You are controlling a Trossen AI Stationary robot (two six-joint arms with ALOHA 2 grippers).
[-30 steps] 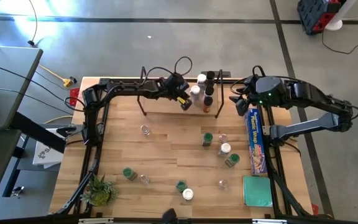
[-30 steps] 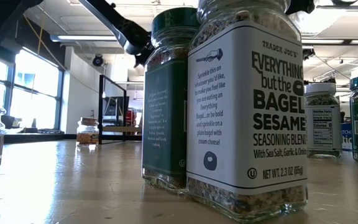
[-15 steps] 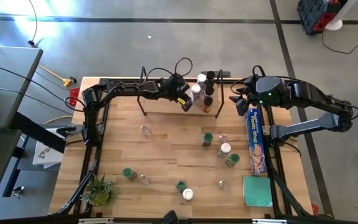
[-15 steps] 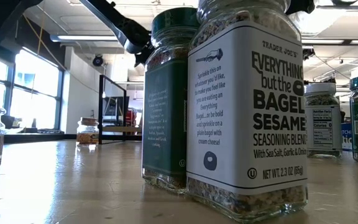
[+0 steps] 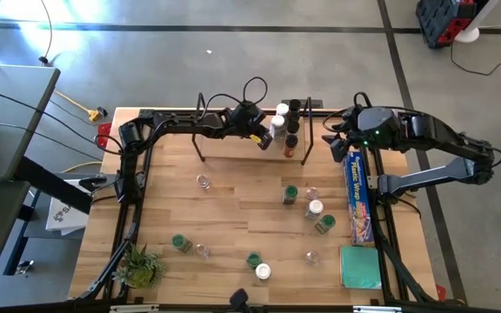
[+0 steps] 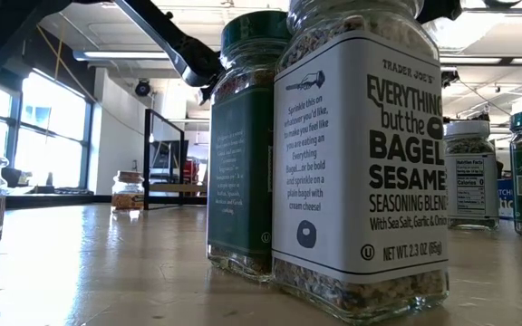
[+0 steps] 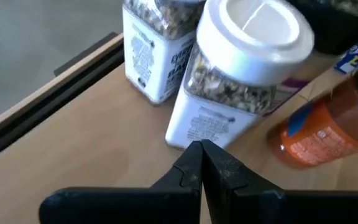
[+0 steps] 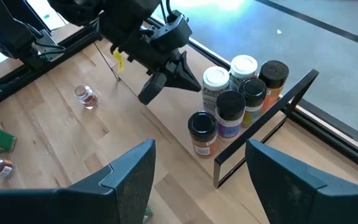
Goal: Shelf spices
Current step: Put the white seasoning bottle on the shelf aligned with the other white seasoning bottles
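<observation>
The shelf (image 5: 224, 148) stands at the table's far edge, a pale board with black wire end frames. Several spice jars (image 5: 285, 122) stand upright in a cluster on the board's right end. My left gripper (image 5: 266, 139) is shut, and its tips are at the foot of a white-lidded jar (image 7: 247, 56) in that cluster. My right gripper (image 8: 204, 186) hangs open high over the table's far right, with nothing between its fingers. Several more spice jars (image 5: 315, 209) stand loose on the table, two of them close in front of the low camera (image 6: 361, 154). My left gripper has its shut fingertips (image 7: 191, 163) against the lower side wall (image 7: 194, 127) of the white-lidded jar, just above the board. It comes slanting down from the table's left. The jar stands upright on the shelf board among the other jars.
A long blue plastic-wrap box (image 5: 358, 196) lies along the right edge, with a green flat pack (image 5: 359, 265) nearer the front. A small spiky plant (image 5: 139, 265) sits at the near left corner. Black tube frame (image 5: 129, 200) edges the table. Bare wood lies between the loose jars.
My left gripper has rolled a little at the wrist and edged toward the jar cluster on the shelf's right end, staying shut.
</observation>
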